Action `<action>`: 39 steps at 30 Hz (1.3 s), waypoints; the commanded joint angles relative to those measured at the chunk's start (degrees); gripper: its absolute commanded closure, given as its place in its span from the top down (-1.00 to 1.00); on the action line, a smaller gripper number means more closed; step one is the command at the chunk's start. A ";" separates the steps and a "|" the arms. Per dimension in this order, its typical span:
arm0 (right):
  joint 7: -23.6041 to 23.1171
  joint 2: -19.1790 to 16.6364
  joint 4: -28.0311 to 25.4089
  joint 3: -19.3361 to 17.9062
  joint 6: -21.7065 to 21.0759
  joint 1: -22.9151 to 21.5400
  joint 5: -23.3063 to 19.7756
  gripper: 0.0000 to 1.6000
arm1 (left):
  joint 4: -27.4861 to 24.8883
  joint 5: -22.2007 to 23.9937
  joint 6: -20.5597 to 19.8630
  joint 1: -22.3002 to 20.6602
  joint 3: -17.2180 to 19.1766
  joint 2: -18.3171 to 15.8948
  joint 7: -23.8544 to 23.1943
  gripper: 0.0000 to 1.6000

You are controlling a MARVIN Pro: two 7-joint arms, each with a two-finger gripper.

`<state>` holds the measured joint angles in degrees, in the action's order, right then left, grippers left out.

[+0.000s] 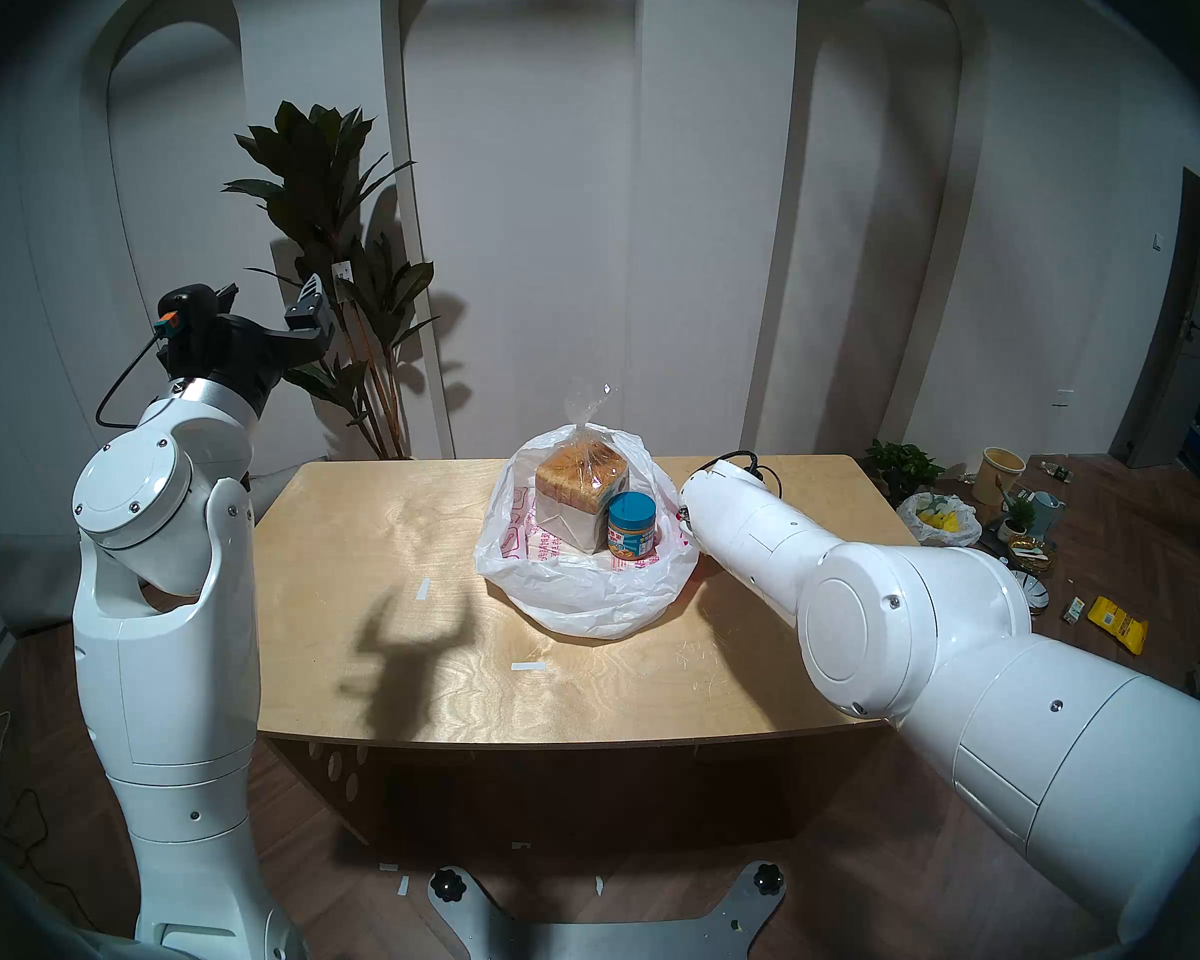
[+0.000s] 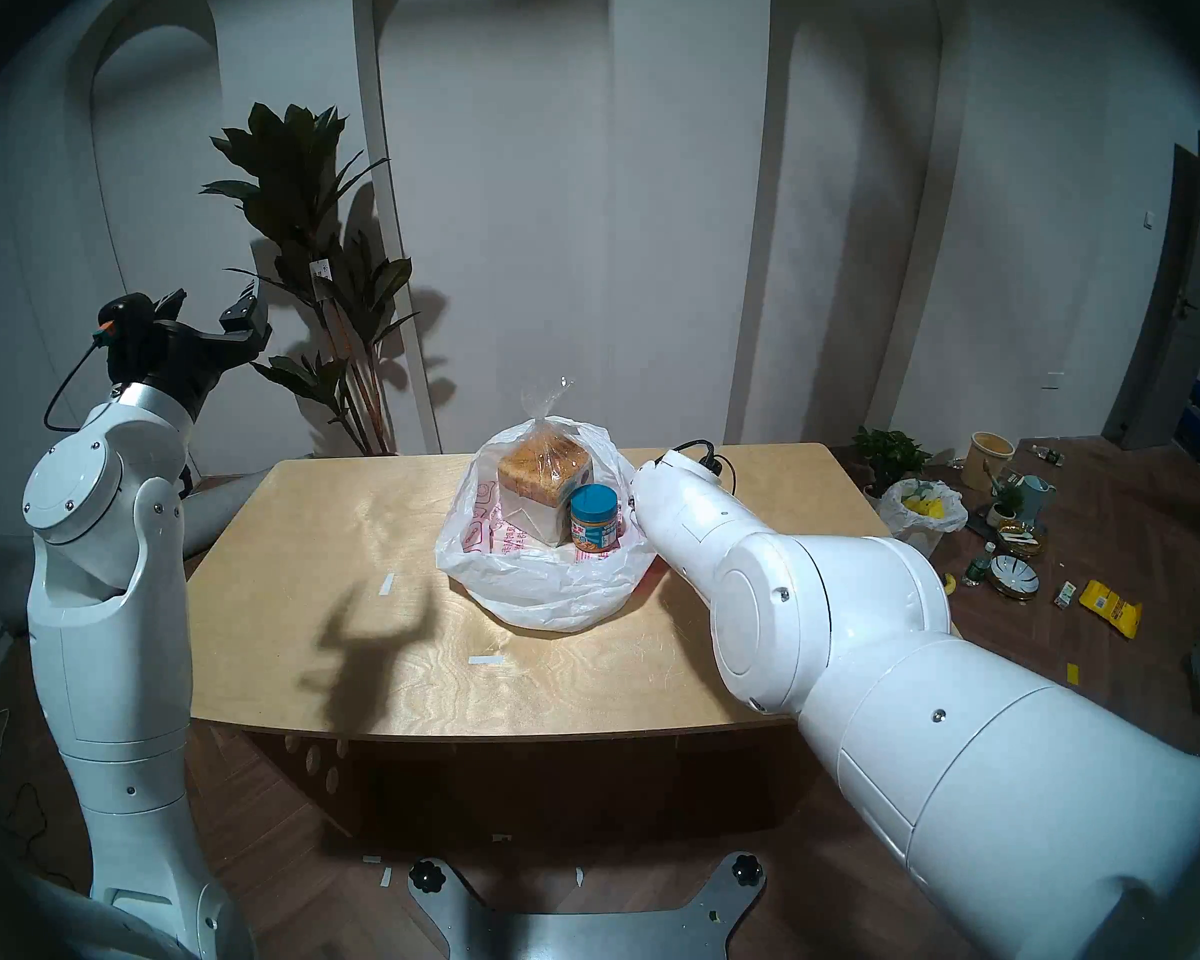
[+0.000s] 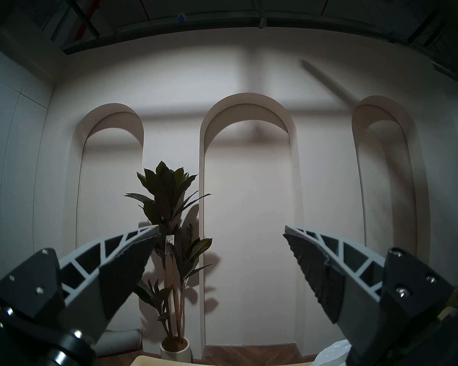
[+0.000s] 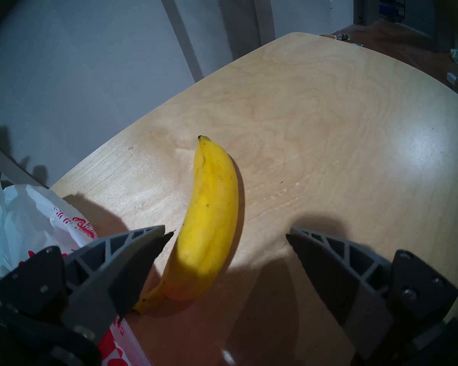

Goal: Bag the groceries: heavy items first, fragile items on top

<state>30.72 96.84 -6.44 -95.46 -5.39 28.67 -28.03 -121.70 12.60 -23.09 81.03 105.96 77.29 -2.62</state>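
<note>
Between my right gripper (image 4: 226, 233) fingers lies the banana (image 4: 209, 220), the nearest thing to me. My jaws stand wide apart and empty, one finger (image 4: 132, 254) just beside the fruit's stem half, the other well clear of it on the far side. It rests flat on the bare wooden table (image 4: 315, 125), curved, its dark tip pointing away from me and its stem toward my wrist, just beside the bag's printed edge.

I judge it light but soft: a hard squeeze would bruise it, and the smooth peel could slide under my pads. I would take it across the thick middle, where it is widest and best balanced, closing only until it is held and no further. My fingers sit off to one side of it, so I should centre over it first.

Further out, the white bag (image 1: 583, 591) lies open on the table with its rim slumped outward. Inside it the peanut butter jar (image 1: 630, 526) stands upright, touching or nearly touching the wrapped loaf (image 1: 580, 487) behind it. So the heavy item is in, and the banana looks like the last piece, to be laid gently on top or alongside the loaf.

My left gripper (image 3: 221, 232) hangs high at the side, also spread wide, holding nothing, facing the wall and the potted plant (image 3: 169, 212).
</note>
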 commanded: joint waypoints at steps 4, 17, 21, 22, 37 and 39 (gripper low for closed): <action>-0.34 -0.25 -0.03 0.11 0.40 0.27 0.12 1.00 | -0.40 0.03 0.13 -0.34 0.00 -0.10 -0.02 1.00; -1.57 -2.22 0.14 0.53 0.72 0.89 0.67 1.00 | -0.24 0.04 0.18 -0.32 0.00 -0.13 0.04 1.00; -1.99 -2.79 0.28 0.57 0.75 1.24 0.73 1.00 | -0.23 0.04 0.18 -0.32 0.00 -0.14 0.05 1.00; -2.31 -3.08 0.34 0.62 0.78 1.43 0.78 1.00 | -0.22 0.04 0.18 -0.32 -0.01 -0.14 0.06 1.00; -5.62 -3.69 -0.22 1.13 1.46 1.90 1.27 -1.00 | -0.19 0.05 0.20 -0.31 -0.03 -0.16 0.13 1.00; -5.74 -3.70 -0.21 1.16 1.51 1.92 1.29 -1.00 | -0.19 0.05 0.20 -0.31 -0.03 -0.16 0.13 1.00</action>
<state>24.89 94.93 -6.85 -94.16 -4.07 29.91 -26.71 -121.18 12.61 -23.09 81.28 105.93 77.26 -2.42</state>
